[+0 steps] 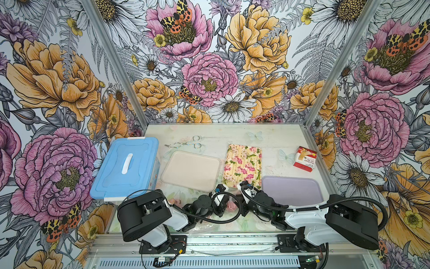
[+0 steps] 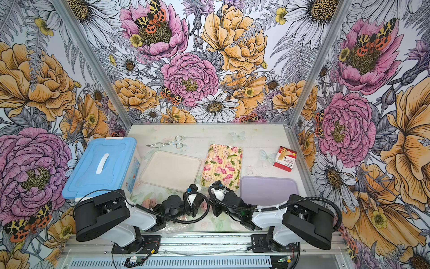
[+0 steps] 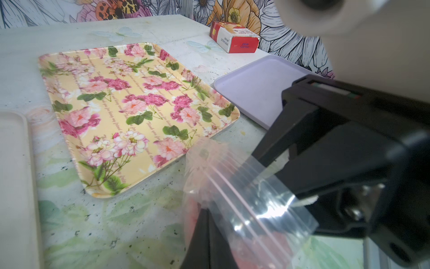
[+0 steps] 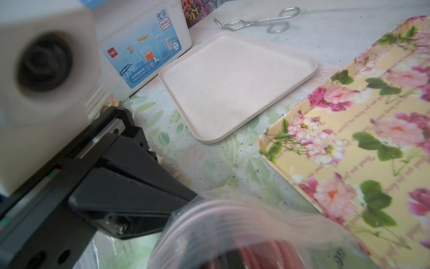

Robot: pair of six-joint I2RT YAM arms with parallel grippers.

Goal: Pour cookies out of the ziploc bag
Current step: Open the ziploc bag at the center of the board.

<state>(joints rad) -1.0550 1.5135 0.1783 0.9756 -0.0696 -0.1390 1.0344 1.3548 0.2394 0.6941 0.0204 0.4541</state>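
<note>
A clear ziploc bag (image 3: 235, 195) hangs between my two grippers, just above the table's front centre. In both top views it shows as a small clear patch (image 1: 230, 202) (image 2: 204, 204) between the wrists. Pink cookies (image 4: 267, 253) show blurred through the plastic; other kinds cannot be made out. My left gripper (image 3: 207, 223) is shut, pinching the bag below its zip strips. From the opposite side my right gripper (image 3: 265, 160) is closing its fingers on the zip edge. In the right wrist view its own jaws are only partly hidden behind the bag (image 4: 209, 221).
Behind the bag lie a beige tray (image 1: 190, 170), a floral tray (image 1: 243, 166) and a lilac tray (image 1: 290, 191). A blue-lidded box (image 1: 125, 165) stands at the left. Metal tongs (image 1: 186, 142) and a red carton (image 1: 304, 158) lie further back. Loose clear plastic (image 1: 200, 227) lies at the front edge.
</note>
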